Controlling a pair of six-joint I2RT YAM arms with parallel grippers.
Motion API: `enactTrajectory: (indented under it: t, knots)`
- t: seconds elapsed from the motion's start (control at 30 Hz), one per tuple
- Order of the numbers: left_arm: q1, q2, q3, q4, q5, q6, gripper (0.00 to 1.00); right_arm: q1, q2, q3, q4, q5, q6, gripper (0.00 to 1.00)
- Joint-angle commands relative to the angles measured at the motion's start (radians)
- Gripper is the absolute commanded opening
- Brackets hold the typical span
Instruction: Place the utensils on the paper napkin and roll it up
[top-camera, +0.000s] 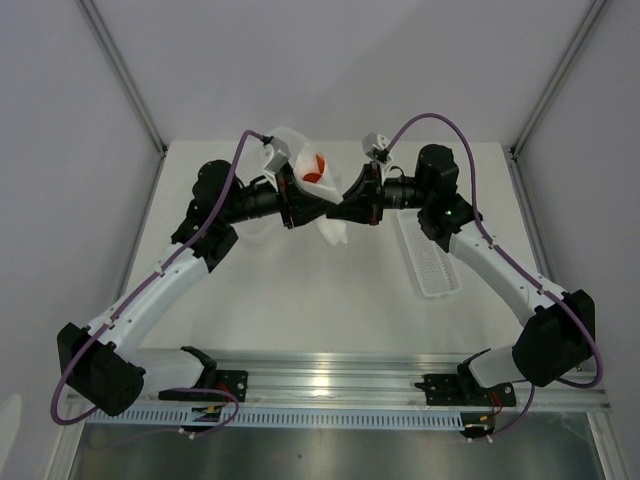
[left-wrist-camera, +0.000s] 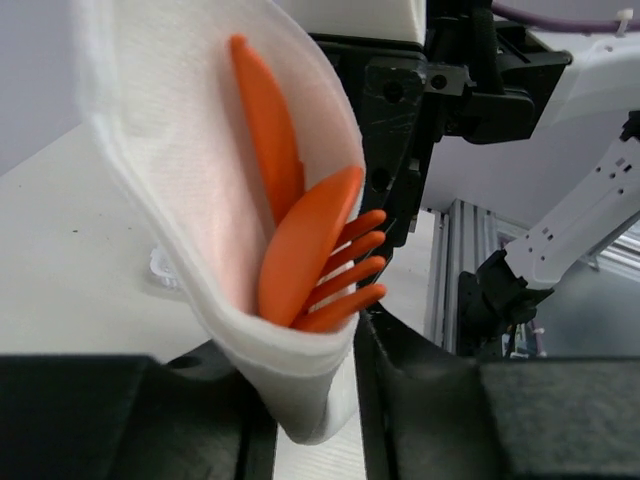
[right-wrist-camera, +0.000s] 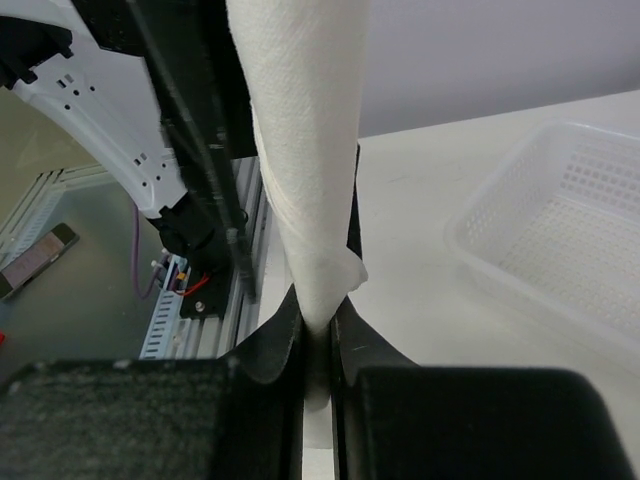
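The paper napkin (top-camera: 330, 225) is folded into a loose roll and held in the air between both grippers. In the left wrist view the napkin (left-wrist-camera: 180, 180) cups the orange-red utensils (left-wrist-camera: 300, 240): a slim knife blade, a spoon bowl and fork tines. The utensils also show from above (top-camera: 313, 168). My left gripper (left-wrist-camera: 315, 350) is partly open around the napkin's lower fold, and from above it (top-camera: 303, 207) sits just left of the roll. My right gripper (right-wrist-camera: 318, 320) is shut on the napkin's twisted end (right-wrist-camera: 310, 180), and from above it (top-camera: 342, 212) meets the left gripper.
A narrow white plastic tray (top-camera: 430, 258) lies on the table to the right, under the right forearm. A white mesh basket (right-wrist-camera: 560, 220) stands on the table beside the roll. The metal rail (top-camera: 330, 385) runs along the near edge.
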Motion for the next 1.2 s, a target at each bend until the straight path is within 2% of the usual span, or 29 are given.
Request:
enactTrajectory:
  t: [0.0, 0.23, 0.4, 0.57, 0.9, 1.17]
  knots:
    - [-0.007, -0.021, 0.038, 0.045, 0.047, 0.018, 0.41, 0.001, 0.02, 0.003, 0.01, 0.02, -0.002, 0.0]
    - [-0.001, -0.034, 0.045, 0.014, 0.076, 0.057, 0.56, -0.037, 0.006, -0.032, 0.148, 0.019, 0.088, 0.0]
    - [0.044, -0.037, 0.076, -0.043, 0.022, 0.069, 0.67, -0.09, -0.003, -0.069, 0.304, 0.028, 0.211, 0.0]
    - [0.076, -0.047, 0.085, -0.075, 0.051, 0.101, 0.69, -0.097, -0.022, -0.054, 0.392, 0.028, 0.252, 0.0]
    - [0.072, -0.035, 0.035, 0.051, 0.094, 0.024, 0.68, -0.096, -0.016, 0.004, 0.625, 0.03, 0.401, 0.0]
    - [0.052, -0.023, 0.033, 0.088, 0.122, 0.006, 0.68, -0.047, -0.003, 0.055, 0.622, 0.001, 0.386, 0.0]
